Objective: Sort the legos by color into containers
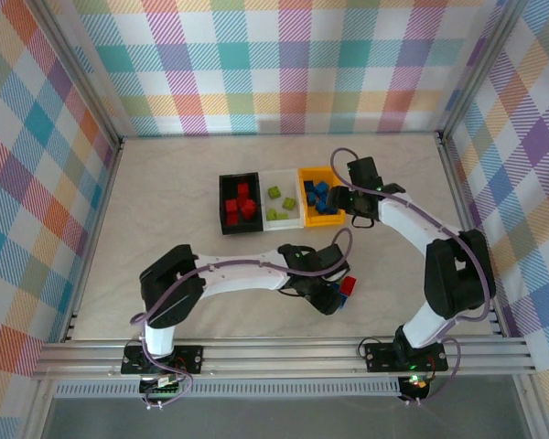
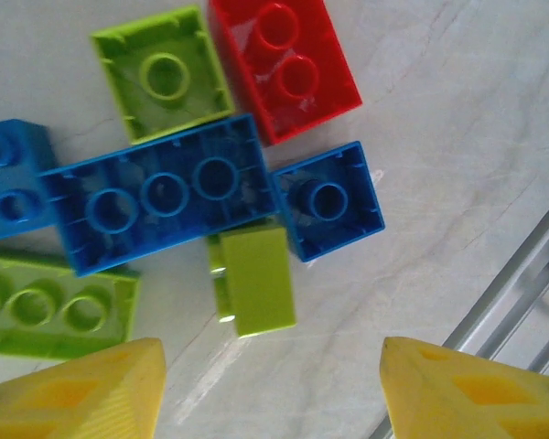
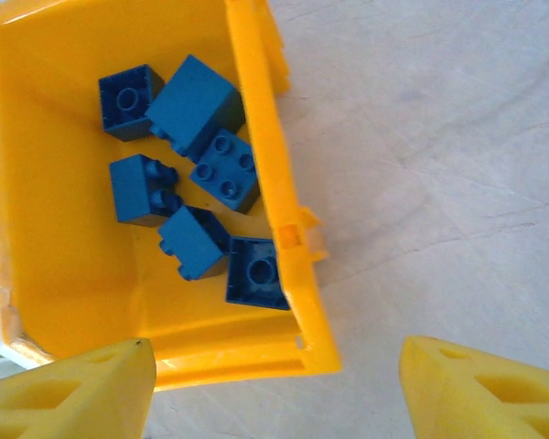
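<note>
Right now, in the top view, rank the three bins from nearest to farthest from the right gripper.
1. The orange-yellow bin, right end of the row, beside the right gripper.
2. The white bin, middle.
3. The black bin, left end.

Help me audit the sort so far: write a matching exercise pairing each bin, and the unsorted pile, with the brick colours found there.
Column one
1. black bin
2. white bin
3. yellow bin
4. loose pile

Column two
A. blue bricks
B. red, blue and green mixed
C. red bricks
D. green bricks

Pairs: 1-C, 2-D, 3-A, 4-B
</note>
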